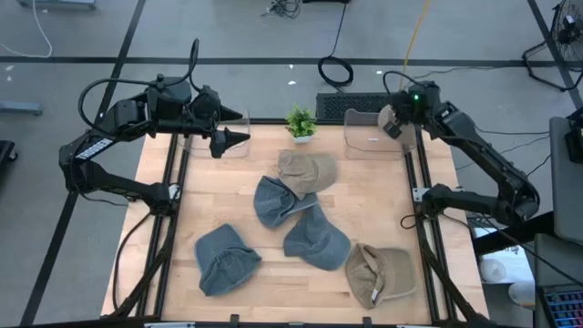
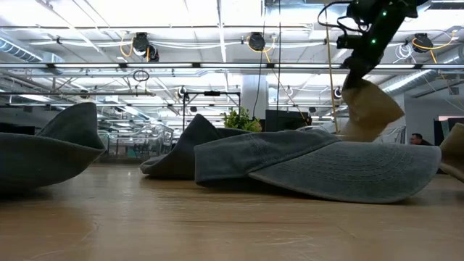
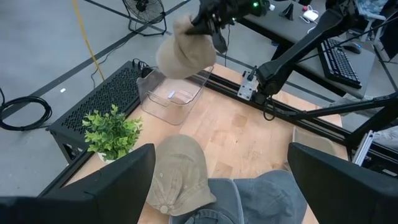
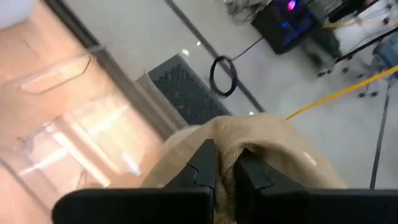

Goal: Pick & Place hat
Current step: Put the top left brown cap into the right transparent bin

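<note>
Right gripper (image 4: 222,163) clenched on tan hat (image 4: 249,146), raised over far-right clear bin (image 1: 372,133) for drop-in. Left gripper (image 1: 239,138) released, idle far-left.

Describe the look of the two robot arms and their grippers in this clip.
Both arms are matte black, built of jointed tubular links with black cables looping along them. The left arm carries a white label on its link and ends in the left gripper, with two broad dark fingers. The right arm shows a green indicator light near the wrist; the right gripper has blocky black fingers.
</note>
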